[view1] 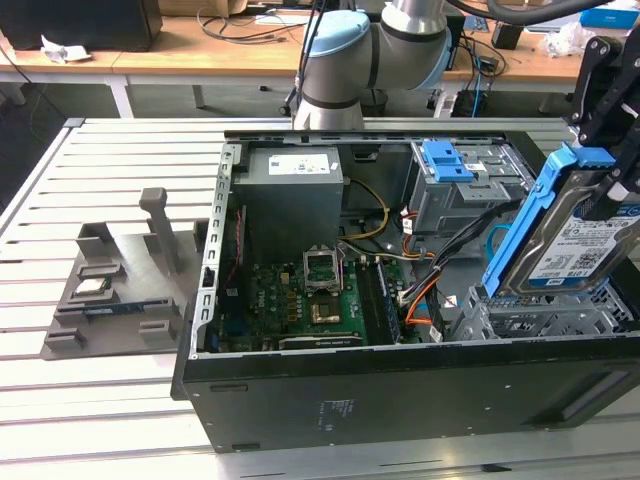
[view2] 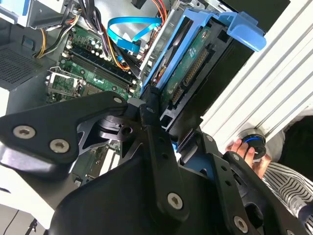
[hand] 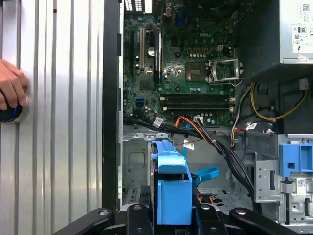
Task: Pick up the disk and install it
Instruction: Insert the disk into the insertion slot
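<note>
The disk [view1: 575, 235], a silver-grey drive with a white-and-blue label in a bright blue bracket, hangs tilted over the open computer case [view1: 400, 385] at the exterior view's right. My gripper [view1: 612, 185] is shut on it from above. Below the disk lies the metal drive cage [view1: 540, 315] in the case's near right corner. In the second wrist view the disk [view2: 190, 63] shows its circuit-board side, clamped by my gripper [view2: 168, 120] with black fingers on both sides. In the first wrist view the blue bracket end of the disk [hand: 172, 191] sits in the gripper [hand: 171, 218], above the cage [hand: 142, 166].
Inside the case are a motherboard [view1: 310, 295], a grey power supply box [view1: 290, 190], a blue latch piece [view1: 447, 160] and loose cables [view1: 450, 250]. A grey fixture [view1: 120, 280] stands on the slatted table left of the case. A person's hand [hand: 10, 88] rests on a knob beside the case.
</note>
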`<state>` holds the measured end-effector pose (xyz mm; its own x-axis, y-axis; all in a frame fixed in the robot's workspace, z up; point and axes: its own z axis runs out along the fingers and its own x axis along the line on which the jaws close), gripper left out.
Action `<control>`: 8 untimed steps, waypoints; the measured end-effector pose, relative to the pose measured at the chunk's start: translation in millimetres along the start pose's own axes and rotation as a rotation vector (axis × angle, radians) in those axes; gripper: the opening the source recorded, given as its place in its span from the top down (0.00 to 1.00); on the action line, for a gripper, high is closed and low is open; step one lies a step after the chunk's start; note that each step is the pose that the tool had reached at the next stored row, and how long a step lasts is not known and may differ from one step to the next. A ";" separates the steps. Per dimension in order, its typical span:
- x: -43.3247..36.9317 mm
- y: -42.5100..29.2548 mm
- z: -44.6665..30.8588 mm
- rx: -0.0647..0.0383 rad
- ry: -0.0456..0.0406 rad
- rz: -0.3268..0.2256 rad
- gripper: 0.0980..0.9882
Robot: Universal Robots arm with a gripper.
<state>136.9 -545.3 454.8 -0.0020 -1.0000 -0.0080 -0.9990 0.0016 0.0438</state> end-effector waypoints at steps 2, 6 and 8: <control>0.0 -0.1 1.8 0.000 0.0000 0.000 0.70; 0.0 -0.3 6.3 0.000 0.0014 0.000 0.70; -1.6 -0.4 9.0 0.000 0.0013 0.000 0.70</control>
<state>136.9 -543.6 445.8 -0.0020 -1.0000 -0.0067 -0.9990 0.0017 0.0438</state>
